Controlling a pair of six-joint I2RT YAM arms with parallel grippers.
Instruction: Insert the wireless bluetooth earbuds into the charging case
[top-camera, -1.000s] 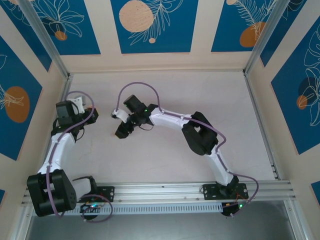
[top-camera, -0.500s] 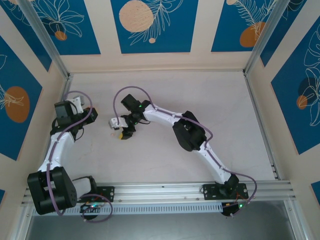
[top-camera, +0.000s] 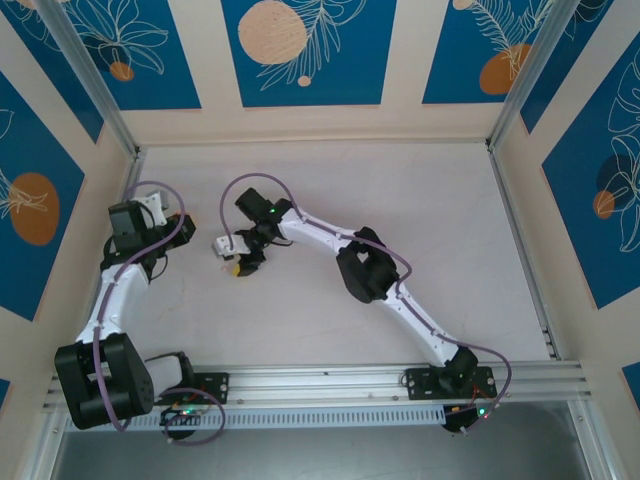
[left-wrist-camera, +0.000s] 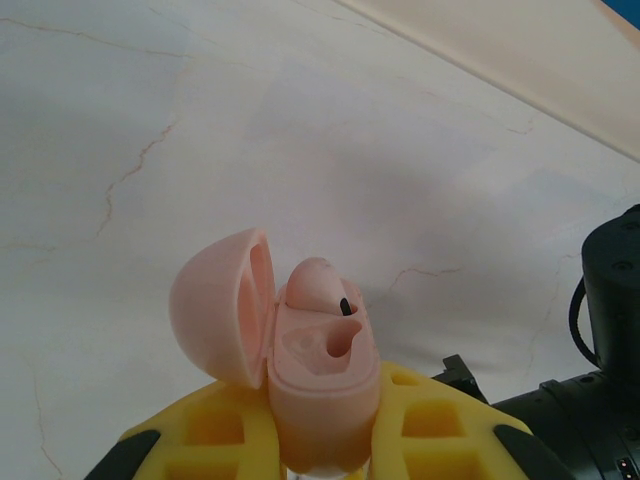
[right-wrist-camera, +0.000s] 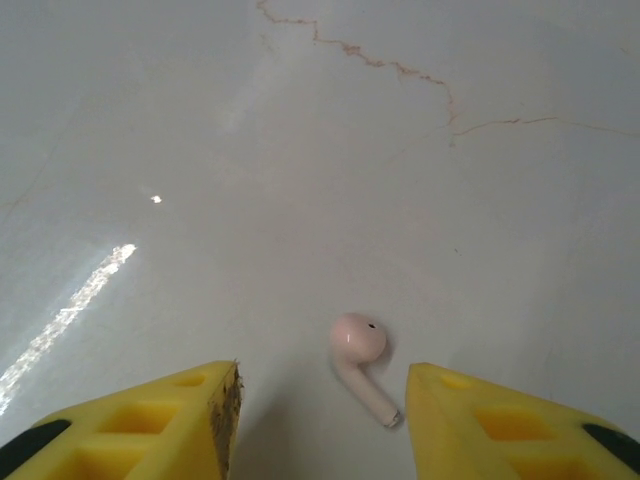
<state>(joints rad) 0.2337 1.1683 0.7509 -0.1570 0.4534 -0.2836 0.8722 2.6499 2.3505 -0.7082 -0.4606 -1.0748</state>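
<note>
While the left gripper (left-wrist-camera: 320, 440) clamps the open charging case (left-wrist-camera: 322, 385), the right gripper (right-wrist-camera: 322, 405) straddles a loose earbud (right-wrist-camera: 358, 345) on the table (right-wrist-camera: 300, 150).
Left wrist view: the pale pink case is pinched low between the yellow fingers (left-wrist-camera: 215, 430) and stands roughly upright, with the lid (left-wrist-camera: 215, 305) swung open to the left. The seated earbud (left-wrist-camera: 318, 288) rests in the far well, rounded head up, with a small dark spot on it. The near well is bare. Right wrist view: the jaws are spread and grasp nothing. The loose earbud, also pale pink, lies flat on the white marbled table between the two yellow fingertips. Its head points away from the camera and its stem end is just beside the right fingertip. Top view: both grippers are over the left half of the table, near each other but apart.
</note>
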